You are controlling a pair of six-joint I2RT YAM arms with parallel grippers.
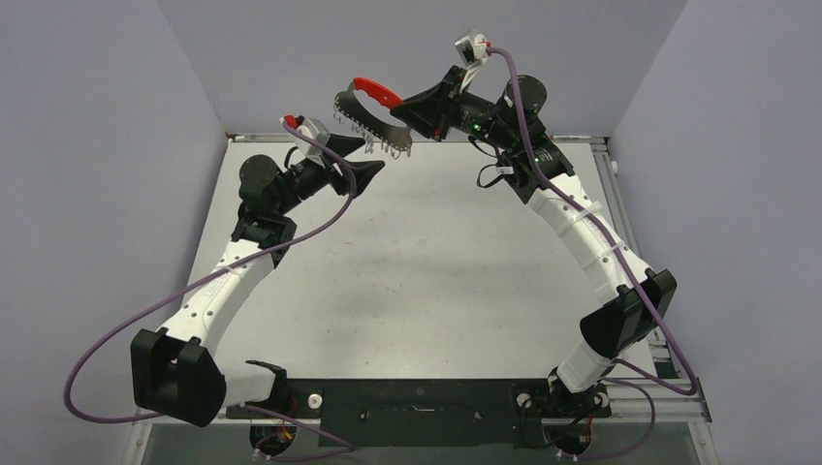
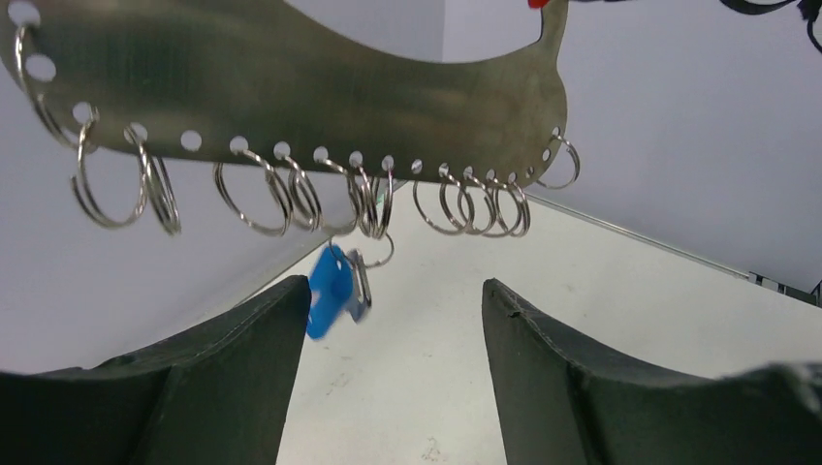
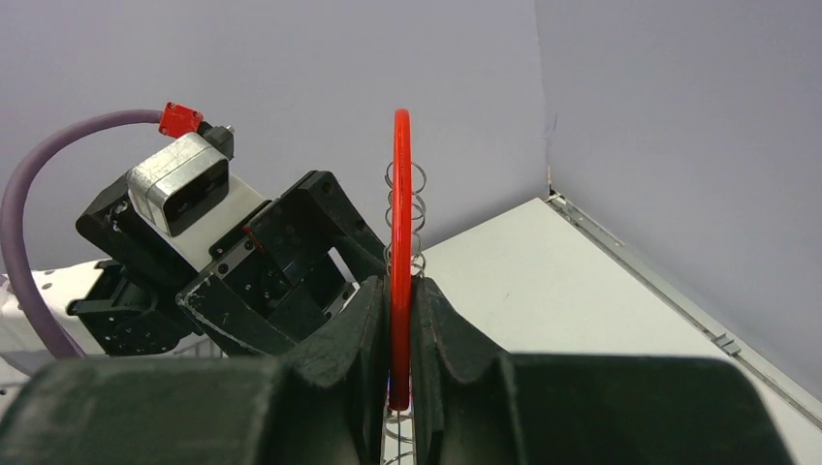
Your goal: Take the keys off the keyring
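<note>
My right gripper (image 1: 412,111) is shut on the keyring (image 1: 361,108) and holds it in the air above the table's far edge. In the right wrist view the red band (image 3: 401,194) stands edge-on between the pads. The left wrist view shows the keyring's grey metal arc (image 2: 291,87) overhead, with a row of silver wire loops (image 2: 254,194) along its lower edge. A blue-headed key (image 2: 330,289) and a silver key (image 2: 362,283) hang from one loop. My left gripper (image 2: 395,286) is open just under them, the blue key close to its left finger (image 2: 242,358).
A white table (image 1: 426,271) lies below both arms, with grey walls on three sides. A metal rail (image 1: 609,170) runs along the table's right edge. My left arm's wrist (image 3: 204,252) sits close to the left of the right gripper.
</note>
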